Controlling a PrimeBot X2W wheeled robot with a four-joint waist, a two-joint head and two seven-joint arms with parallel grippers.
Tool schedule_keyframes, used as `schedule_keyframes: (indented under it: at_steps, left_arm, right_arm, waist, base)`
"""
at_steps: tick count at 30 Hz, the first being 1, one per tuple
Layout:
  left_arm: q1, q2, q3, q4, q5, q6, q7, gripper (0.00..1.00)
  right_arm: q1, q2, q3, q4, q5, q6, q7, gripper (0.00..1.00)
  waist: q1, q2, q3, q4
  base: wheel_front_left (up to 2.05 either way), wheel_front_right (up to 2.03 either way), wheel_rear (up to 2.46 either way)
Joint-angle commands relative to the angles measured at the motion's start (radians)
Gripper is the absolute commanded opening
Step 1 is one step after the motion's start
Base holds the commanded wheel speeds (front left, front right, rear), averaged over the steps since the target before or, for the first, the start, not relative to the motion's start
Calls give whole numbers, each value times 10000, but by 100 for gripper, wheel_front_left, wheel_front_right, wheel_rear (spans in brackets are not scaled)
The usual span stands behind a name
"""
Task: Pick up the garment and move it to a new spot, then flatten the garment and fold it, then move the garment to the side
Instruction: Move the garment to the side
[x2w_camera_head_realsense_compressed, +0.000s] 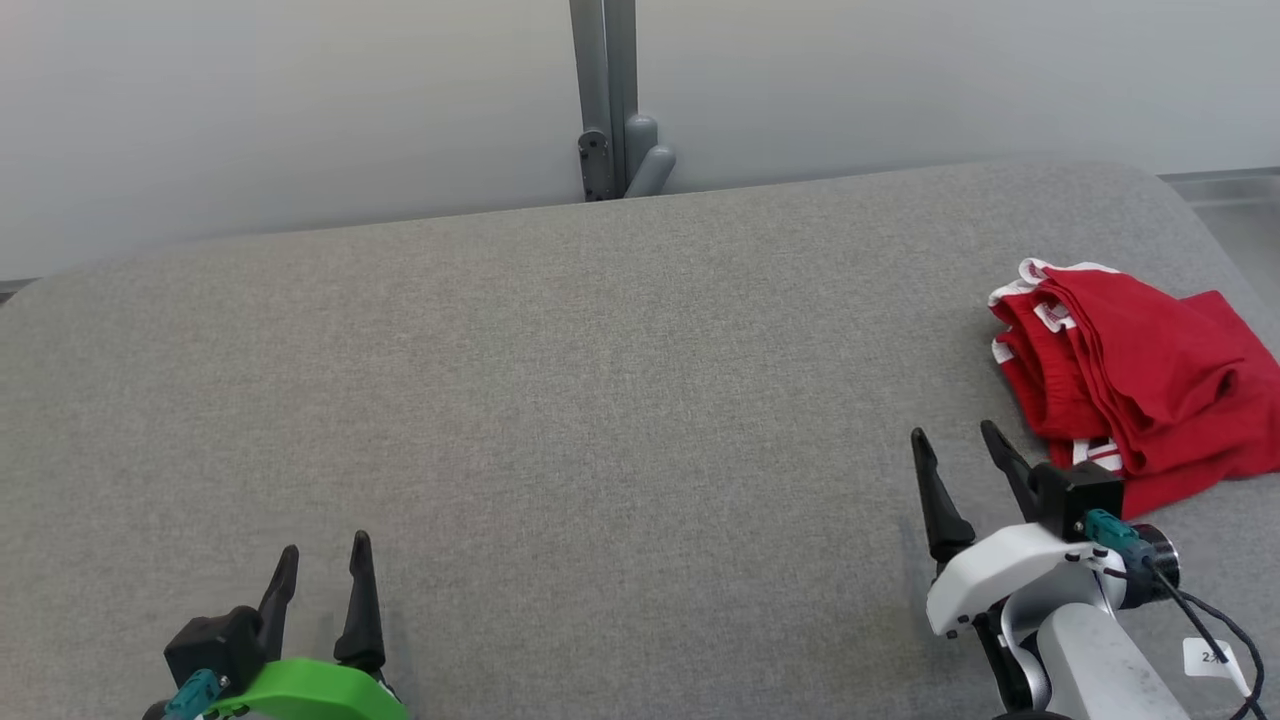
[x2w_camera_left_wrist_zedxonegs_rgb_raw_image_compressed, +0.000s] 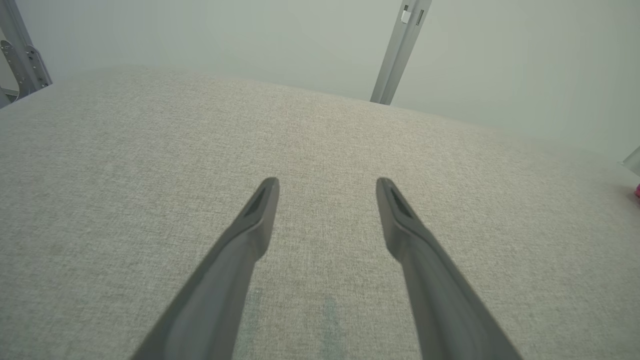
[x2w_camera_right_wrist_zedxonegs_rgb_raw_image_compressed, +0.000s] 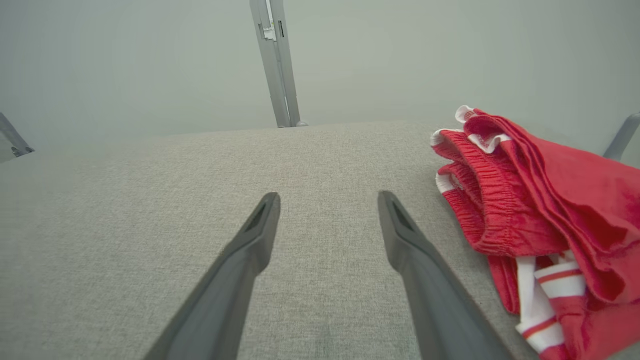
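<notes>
Grey fabric surface (x2w_camera_head_realsense_compressed: 600, 400), with a grey metal post (x2w_camera_head_realsense_compressed: 603, 100) behind its far edge against a pale wall (x2w_camera_head_realsense_compressed: 250, 100). Red garment (x2w_camera_head_realsense_compressed: 1140, 380) with white trim lay folded at the surface's right side. Right claw (x2w_camera_head_realsense_compressed: 951, 430) was spread wide, gripping nothing, just beside the garment on its left. Left claw (x2w_camera_head_realsense_compressed: 325, 543) was also spread wide and empty, well apart from the garment.

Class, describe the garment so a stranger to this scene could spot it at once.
Start with the wide grey fabric table before the pale wall. At its right end, just beyond the right gripper, lies the garment. It is folded, bright red with white trim, against plain grey.
</notes>
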Motion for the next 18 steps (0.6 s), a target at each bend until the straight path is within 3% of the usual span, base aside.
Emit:
schedule_keyframes:
  at_steps: [1,18]
  left_arm:
    - [95,47,123,-12,129,90,8,100]
    - [412,47,495,-26,204,73,8,100]
  right_arm:
    - [190,31,38,-143,-205,-13,-19,100]
    - [892,77,-50,-433,-1019,-14,-19,100]
  waist:
    - [0,0,-175,137]
    - [0,0,-714,205]
  base:
    - [0,0,0]
    - [0,0,0]
